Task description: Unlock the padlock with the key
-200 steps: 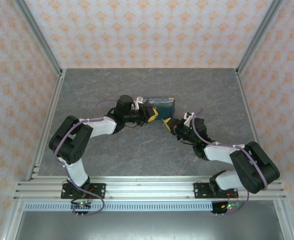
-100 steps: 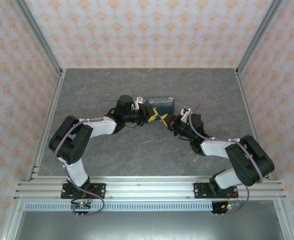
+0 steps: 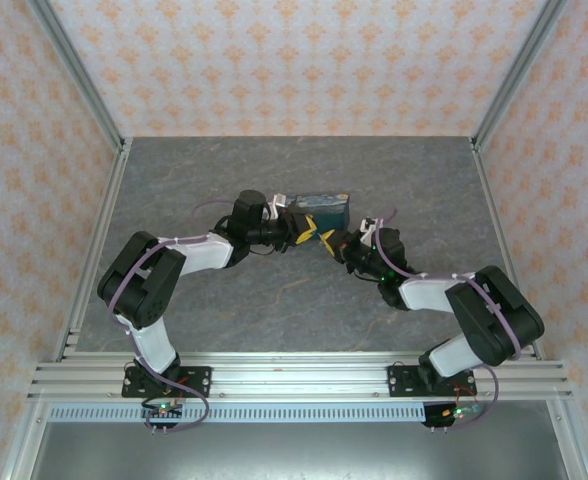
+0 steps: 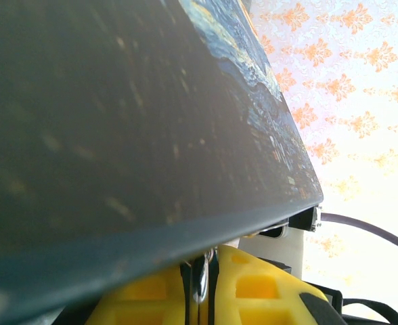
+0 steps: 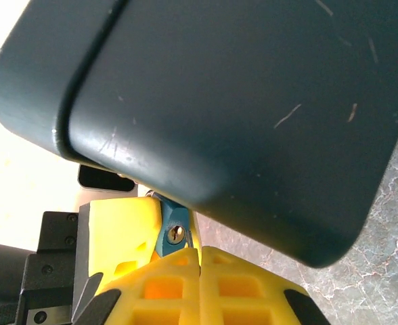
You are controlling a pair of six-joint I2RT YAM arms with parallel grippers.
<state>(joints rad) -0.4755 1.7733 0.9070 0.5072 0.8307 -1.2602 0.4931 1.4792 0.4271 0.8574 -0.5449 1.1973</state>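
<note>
The teal padlock [image 5: 172, 233] is pinched in my left gripper [image 3: 304, 232], whose yellow fingers [image 5: 118, 223] flank it, and its brass keyhole faces the right wrist camera. In the left wrist view a silvery metal part of it [image 4: 200, 283] sits between the shut jaws of my left gripper [image 4: 200, 271]. My right gripper [image 5: 199, 252] is shut just below the keyhole. A thin pale sliver, the key [image 5: 189, 237], pokes out from between its tips beside the keyhole. In the top view my right gripper [image 3: 327, 241] nearly touches the left one.
The dark-blue painted tin [image 3: 322, 207] lies right behind both grippers and looms close over them in both wrist views [image 5: 239, 101]. Grey stone-patterned table [image 3: 274, 300] spreads in front, walled by patterned panels and metal posts.
My right gripper has moved left and slightly up the table, closing the gap to the left gripper. The left arm and the tin have stayed put.
</note>
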